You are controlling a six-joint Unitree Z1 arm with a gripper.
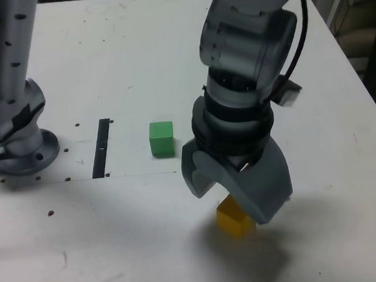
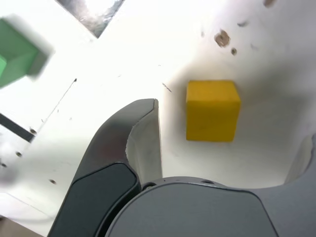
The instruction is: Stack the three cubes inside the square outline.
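Seen left to right in the exterior view: the arm's grey base (image 1: 17, 149) bolted at the far left of the white table (image 1: 104, 43); beside it a narrow black strip (image 1: 102, 147) lying flat; then the green cube (image 1: 162, 138) standing alone, clear of everything; then the gripper (image 1: 234, 196) hanging nose-down over the yellow cube (image 1: 234, 219), which sits nearest the camera and is partly hidden by the grey jaw in front. No red cube in sight in either view, and the square outline can't be made out for certain in either

From the wrist view: jaws spread wide, nothing between them held, the yellow cube (image 2: 213, 110) lying flat on the table in the gap, closer to one finger (image 2: 140, 143) than the other, and apparently touched by neither; the green cube (image 2: 17, 52) blurred at the edge of frame, well apart

Step in hand, by the look of it: lining up for the first pick, on the yellow cube, with no stacking yet visible. Next move likely calls for centring the open jaws over the cube, squaring them to two opposite faces, lowering until the fingers flank it, then closing. Where the cube must then be carried cannot be told from here, the outline not being clearly identifiable
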